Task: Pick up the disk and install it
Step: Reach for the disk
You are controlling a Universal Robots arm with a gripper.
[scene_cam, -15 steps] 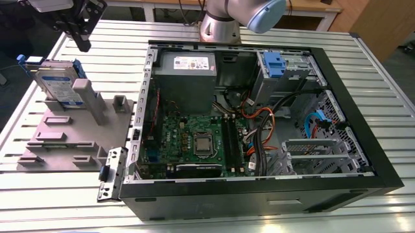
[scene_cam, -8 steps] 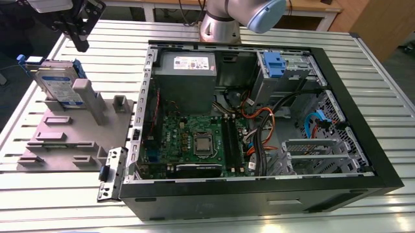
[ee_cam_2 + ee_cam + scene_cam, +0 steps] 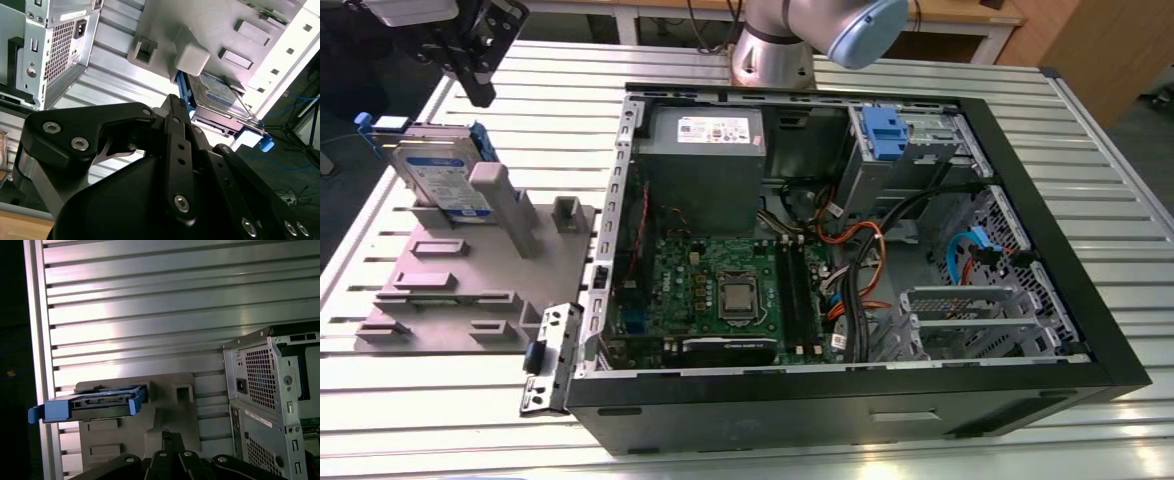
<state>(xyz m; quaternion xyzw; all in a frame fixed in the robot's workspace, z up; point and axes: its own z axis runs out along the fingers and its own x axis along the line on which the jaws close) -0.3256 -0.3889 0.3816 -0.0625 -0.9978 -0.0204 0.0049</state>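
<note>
Currently the disk point(image 3: 440, 172) stands on edge in a grey fixture point(image 3: 454, 290) at the exterior view's left, beside the open computer case point(image 3: 1067, 330). The gripper point(image 3: 479, 97) hangs just above its far side, jaws pressed together and empty. The disk is probably rigid, dense and shock-sensitive, so its blue side rails look the safest hold.

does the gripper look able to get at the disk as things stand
Probably yes: the gripper hangs above the disk, which stands upright on the grey holder, upper edge bare, nothing between them.

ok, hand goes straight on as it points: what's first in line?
Probably the disk standing in the grey fixture below the hand, or the fixture's post beside it; depth is unclear.
</note>
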